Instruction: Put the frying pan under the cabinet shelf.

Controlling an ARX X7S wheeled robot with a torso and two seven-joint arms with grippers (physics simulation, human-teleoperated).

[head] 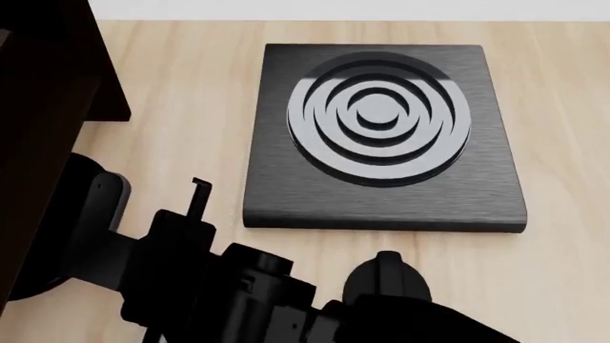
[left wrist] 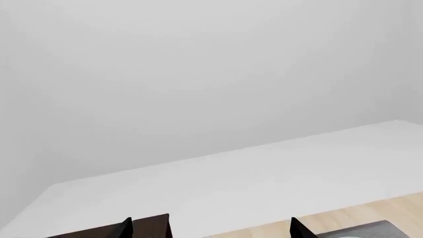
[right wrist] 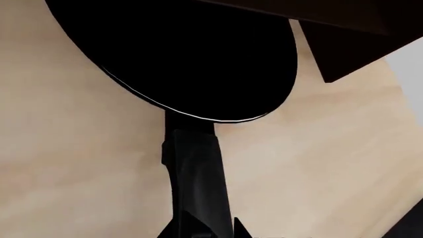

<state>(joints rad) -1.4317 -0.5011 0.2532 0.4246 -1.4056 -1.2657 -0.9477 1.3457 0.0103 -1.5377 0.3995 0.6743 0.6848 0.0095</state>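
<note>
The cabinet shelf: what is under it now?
The frying pan sits partly under the cabinet shelf; its handle sticks out. The pan's far side is hidden.

Overall light: bright, even, diffuse; no source in view.
Shadows: soft and faint on the table (head: 562, 143).
Glare: pale sheen on the burner plate (head: 381, 136) rings; thin bright rim line on the pan (right wrist: 191, 54).
Dark areas: pan and cabinet (head: 48, 107) render near-black, detail lost.
Sharpness: head and left wrist views fairly crisp; right wrist view soft; no edge distortion.
</note>
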